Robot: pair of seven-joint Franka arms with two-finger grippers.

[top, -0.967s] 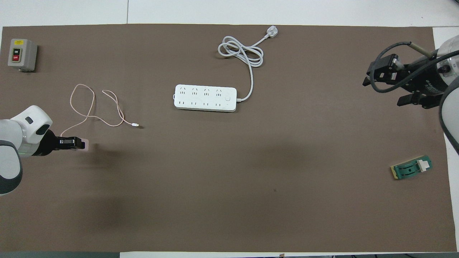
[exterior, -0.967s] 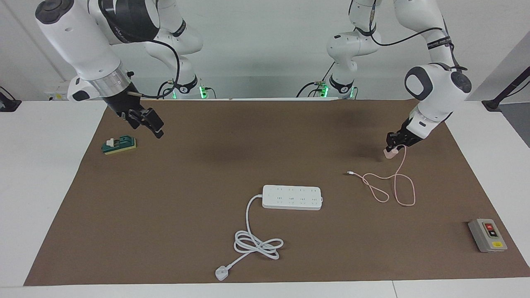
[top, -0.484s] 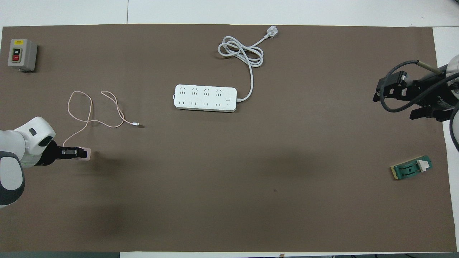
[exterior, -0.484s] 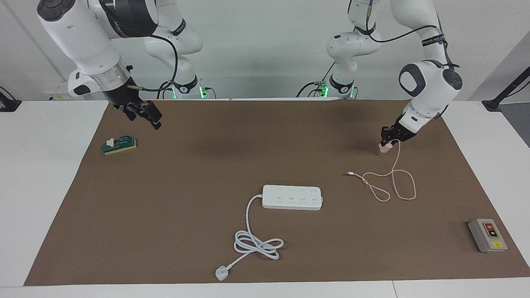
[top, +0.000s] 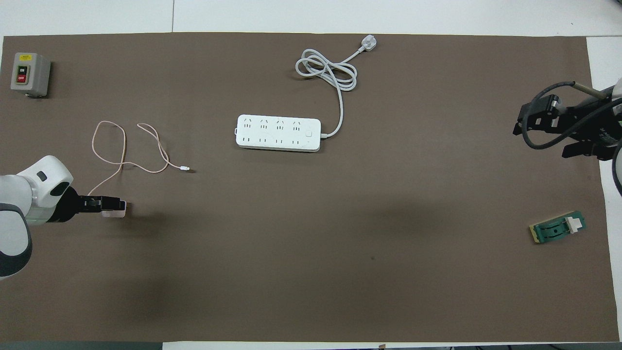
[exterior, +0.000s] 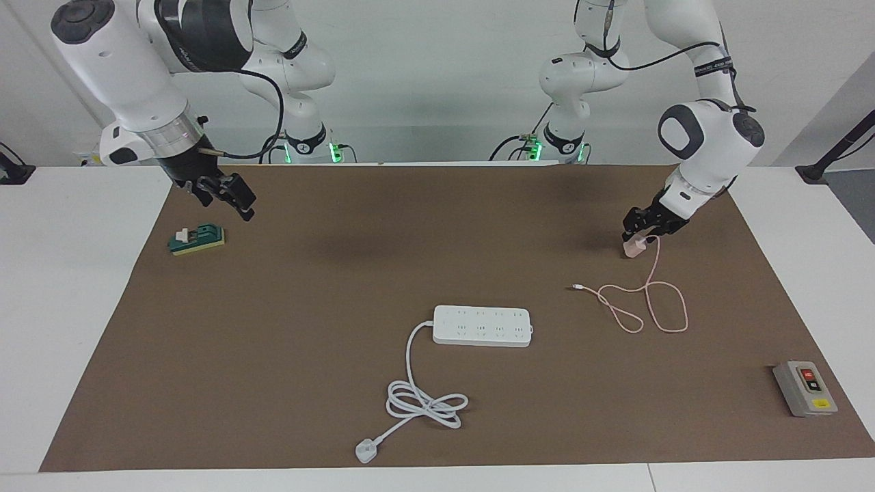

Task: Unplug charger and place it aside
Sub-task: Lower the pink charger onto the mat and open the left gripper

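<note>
The charger (exterior: 633,249) is already out of the power strip (exterior: 482,326) and is still in the air over the brown mat toward the left arm's end of the bench, nearer to the robots than the strip, with its pink cable (exterior: 649,301) looping away from the robots. The left gripper (exterior: 638,236) sits right at the cube; whether its fingers are clear of the cube I cannot tell, so treat the release as unconfirmed. To finish well, I judge the left arm should part its fingers fully, then lift straight up, so a finger does not drag or tip the cube. Watch the cable where it leaves the cube: it runs close under the wrist and could snag. The right gripper (exterior: 227,195) waits in the air over the mat's edge near the green switch block (exterior: 197,240); its fingers I cannot tell
</note>
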